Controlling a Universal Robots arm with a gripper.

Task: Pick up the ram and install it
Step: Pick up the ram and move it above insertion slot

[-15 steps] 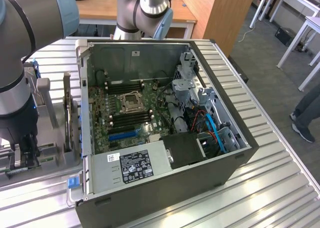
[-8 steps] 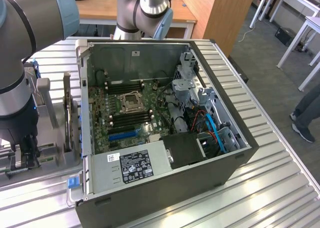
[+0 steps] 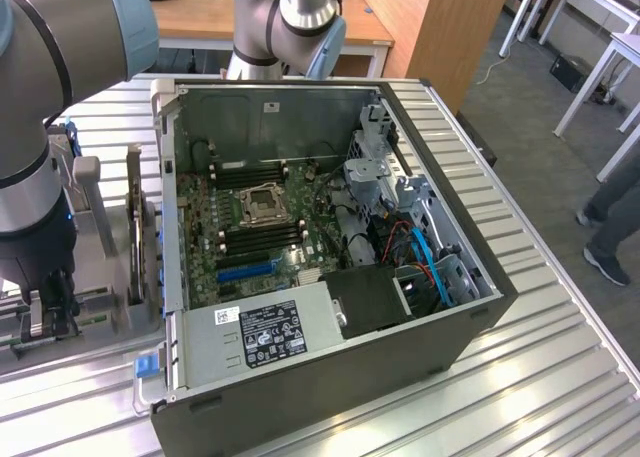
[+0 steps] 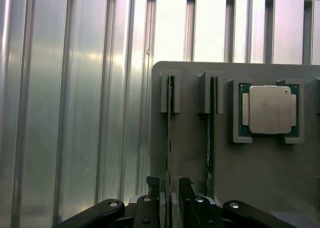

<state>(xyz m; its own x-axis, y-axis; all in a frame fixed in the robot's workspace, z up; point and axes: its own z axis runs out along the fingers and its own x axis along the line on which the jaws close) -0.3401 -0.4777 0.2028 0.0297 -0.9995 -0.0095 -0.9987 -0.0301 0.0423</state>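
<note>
The ram [image 4: 170, 128] stands on its edge in a slot of a grey holder block [image 4: 192, 153], seen edge-on as a thin green strip. My gripper [image 4: 169, 185] is open and straddles the near end of this stick, one dark finger [image 4: 154, 188] on each side with small gaps. A second ram stick [image 4: 210, 133] stands in the neighbouring slot. In the exterior view the gripper [image 3: 45, 312] hangs low over the holder [image 3: 110, 312], to the exterior view's left of the open computer case [image 3: 330, 377]. The motherboard [image 3: 215, 217] inside shows black memory slots [image 3: 260, 239].
A processor chip [image 4: 270, 109] sits in a recess of the holder beside the sticks. The case stands on a ribbed metal table [image 3: 560, 377]. Inside it are a power supply [image 3: 265, 332], drive cage and cables. A person's legs [image 3: 610, 217] are at the exterior view's right.
</note>
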